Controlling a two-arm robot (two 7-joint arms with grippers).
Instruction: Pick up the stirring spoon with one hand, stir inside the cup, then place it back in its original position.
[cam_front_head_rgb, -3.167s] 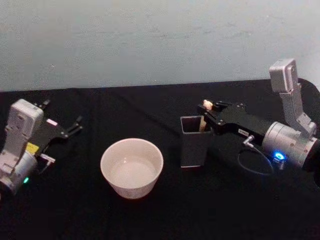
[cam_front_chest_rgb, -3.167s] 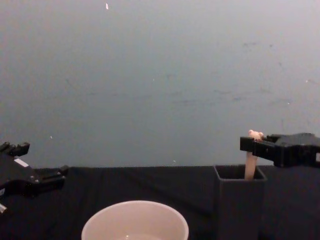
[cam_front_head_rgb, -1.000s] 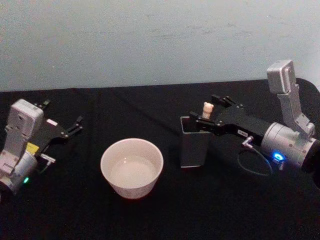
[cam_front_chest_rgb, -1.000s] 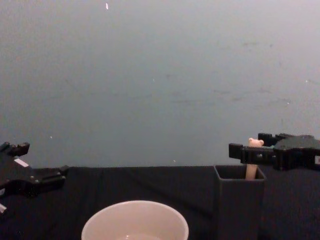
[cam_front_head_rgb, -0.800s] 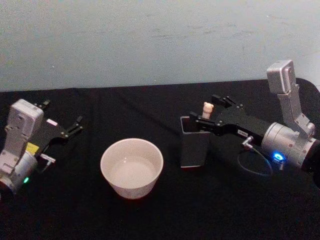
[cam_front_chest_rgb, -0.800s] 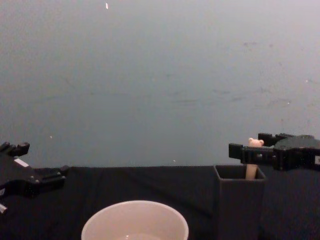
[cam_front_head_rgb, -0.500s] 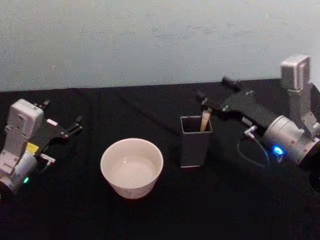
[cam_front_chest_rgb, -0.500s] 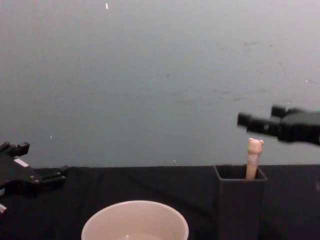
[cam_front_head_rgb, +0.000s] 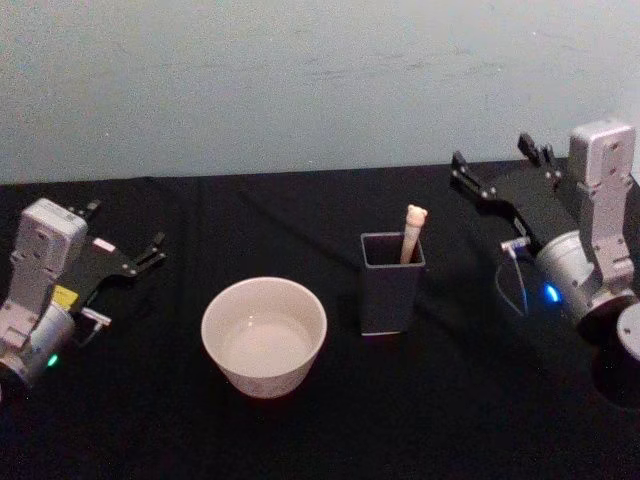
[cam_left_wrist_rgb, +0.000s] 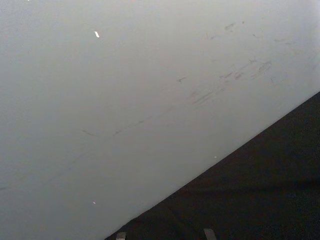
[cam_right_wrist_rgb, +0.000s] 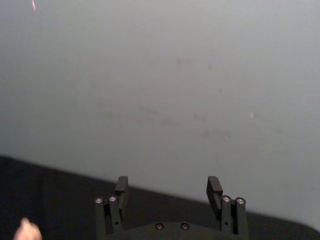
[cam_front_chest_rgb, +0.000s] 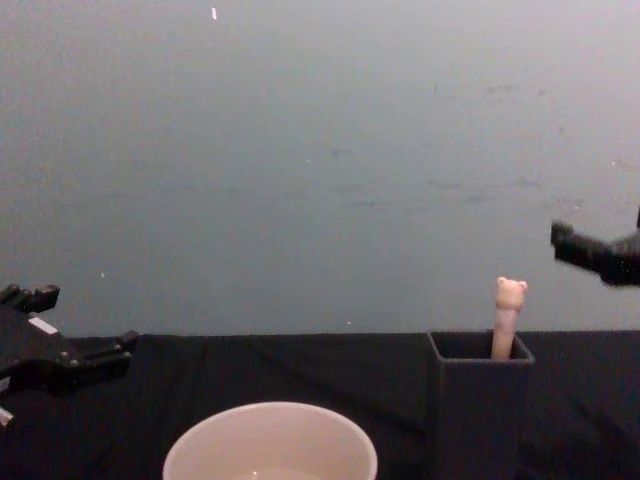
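**Spoon back in holder, right gripper open and clear**

Table (cam_front_head_rgb: 300, 440), draped in black, carries everything. The right gripper (cam_front_head_rgb: 497, 170) hangs above its far right part, jaws spread wide with nothing between them; in the right wrist view the two fingers (cam_right_wrist_rgb: 121, 186) stand well apart over bare cloth and wall. In the chest view it sits at the right edge (cam_front_chest_rgb: 590, 250), higher than the spoon's top.

The cup (cam_front_head_rgb: 264, 335) lies well to the left of that gripper and nearer the robot, between the two arms. Its inside is pale.

The holder (cam_front_head_rgb: 392, 283) stands just right of the cup, apart from it, and below and left of the right gripper, nearer the robot than the fingertips.

The spoon (cam_front_head_rgb: 411, 233) stands in the holder's far right corner, leaning slightly, bear head up; the bowl is hidden inside. The head (cam_front_chest_rgb: 510, 291) is near the right gripper but clearly apart, lower and to its left.

The left gripper (cam_front_head_rgb: 122, 240) rests parked low at the table's left side, far from the spoon, fingers parted and holding nothing.
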